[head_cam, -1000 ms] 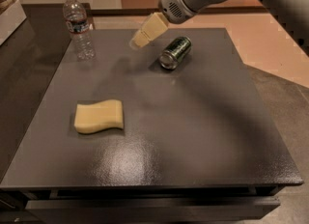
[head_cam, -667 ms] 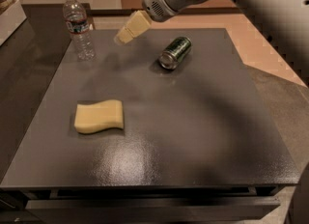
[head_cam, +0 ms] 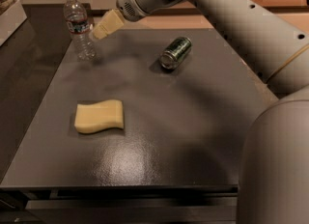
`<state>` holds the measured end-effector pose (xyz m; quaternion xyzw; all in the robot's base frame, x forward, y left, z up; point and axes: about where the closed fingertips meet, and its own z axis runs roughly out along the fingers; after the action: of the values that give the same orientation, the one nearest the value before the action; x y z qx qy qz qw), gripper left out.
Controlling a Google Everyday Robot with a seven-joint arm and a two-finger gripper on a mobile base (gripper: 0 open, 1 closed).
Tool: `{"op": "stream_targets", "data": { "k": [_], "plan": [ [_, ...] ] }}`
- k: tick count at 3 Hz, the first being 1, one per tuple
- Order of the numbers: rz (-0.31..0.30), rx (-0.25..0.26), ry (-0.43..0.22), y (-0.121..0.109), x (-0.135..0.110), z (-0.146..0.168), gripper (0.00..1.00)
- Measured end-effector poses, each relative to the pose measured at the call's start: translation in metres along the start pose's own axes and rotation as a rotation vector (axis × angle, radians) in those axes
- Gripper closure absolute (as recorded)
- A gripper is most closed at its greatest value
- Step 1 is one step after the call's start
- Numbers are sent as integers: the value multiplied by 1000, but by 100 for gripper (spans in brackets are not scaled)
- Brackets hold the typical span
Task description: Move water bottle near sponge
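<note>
The water bottle [head_cam: 78, 26] stands upright at the far left corner of the dark table [head_cam: 193, 121]. It is clear and ribbed, with a white cap and a dark label band. The sponge [head_cam: 99, 116] is a pale yellow foam block lying flat on the near left part of the table. My gripper [head_cam: 99, 31] hangs above the table just right of the bottle, at about label height, its cream-coloured fingers [head_cam: 108, 24] pointing down-left toward it. It holds nothing that I can see.
A green metal can [head_cam: 175, 52] lies on its side at the far middle of the table. My arm [head_cam: 231, 20] reaches in from the right across the far edge. A pale box [head_cam: 9, 15] sits off the table at far left.
My gripper has swung left across the back of the table, from near the can to just beside the bottle. The bottle, sponge and can have not moved.
</note>
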<state>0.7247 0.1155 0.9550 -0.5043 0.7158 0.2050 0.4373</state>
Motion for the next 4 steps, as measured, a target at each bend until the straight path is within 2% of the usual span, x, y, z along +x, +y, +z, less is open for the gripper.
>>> {"op": "stream_targets", "data": {
  "k": [2, 4],
  "plan": [
    [40, 18, -82, 5, -28, 46, 0],
    [40, -13, -118, 12, -54, 75, 0]
  ]
}}
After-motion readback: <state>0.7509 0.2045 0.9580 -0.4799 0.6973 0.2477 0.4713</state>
